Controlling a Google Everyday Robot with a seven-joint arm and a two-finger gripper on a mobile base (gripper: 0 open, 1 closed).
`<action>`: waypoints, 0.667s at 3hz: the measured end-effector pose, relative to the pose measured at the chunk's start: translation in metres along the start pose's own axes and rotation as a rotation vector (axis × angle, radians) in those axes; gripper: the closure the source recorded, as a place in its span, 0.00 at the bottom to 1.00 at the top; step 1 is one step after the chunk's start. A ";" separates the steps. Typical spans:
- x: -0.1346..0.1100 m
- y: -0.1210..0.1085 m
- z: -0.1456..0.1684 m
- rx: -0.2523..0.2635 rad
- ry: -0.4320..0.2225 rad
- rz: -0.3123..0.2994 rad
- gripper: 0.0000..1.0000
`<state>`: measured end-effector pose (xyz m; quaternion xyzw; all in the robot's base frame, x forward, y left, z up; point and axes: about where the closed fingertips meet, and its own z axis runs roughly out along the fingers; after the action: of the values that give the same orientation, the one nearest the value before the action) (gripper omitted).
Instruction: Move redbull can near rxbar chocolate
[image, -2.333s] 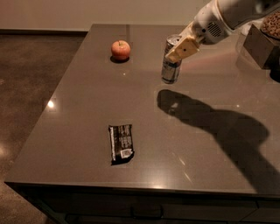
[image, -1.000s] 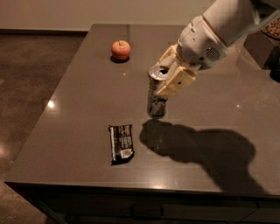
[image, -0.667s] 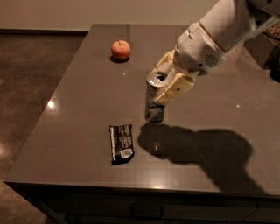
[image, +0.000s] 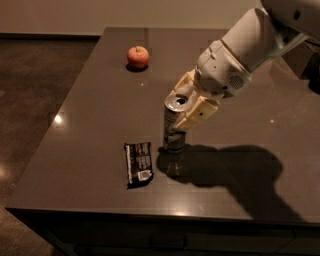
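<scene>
Camera view, the only one.

- Step in hand: placing. The redbull can (image: 174, 126) stands upright in the gripper (image: 181, 107), just right of the rxbar chocolate (image: 138, 162), with a narrow strip of table between them.
- Can base sits at the table (image: 95, 115) surface or barely above it; cannot tell which. Its reflection shows directly below.
- Tool state: the two beige fingers (image: 196, 116) are opening around the can's upper half, one on the far side and one on the near side. Pull-tab top is visible between them.
- Bar lies flat, long axis running away from the camera, white patch at the near end.
- Apple (image: 138, 56) is well apart, toward the far left of the table.
- Arm (image: 250, 40) comes in from the upper right and slopes down-left, wrist angled over the can. It casts a heavy shadow (image: 225, 170) to the right of the can.

Judgement: the can looks near enough to the bar. The next move calls for confirming the base is seated, then spreading the fingers further and lifting straight up so the tall can isn't tipped toward the wrapper.
</scene>
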<state>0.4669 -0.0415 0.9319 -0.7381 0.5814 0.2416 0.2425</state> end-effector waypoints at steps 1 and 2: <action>0.004 0.002 0.007 -0.015 0.000 -0.002 0.62; 0.009 0.003 0.013 -0.024 0.000 0.002 0.39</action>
<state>0.4652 -0.0407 0.9161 -0.7404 0.5792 0.2486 0.2333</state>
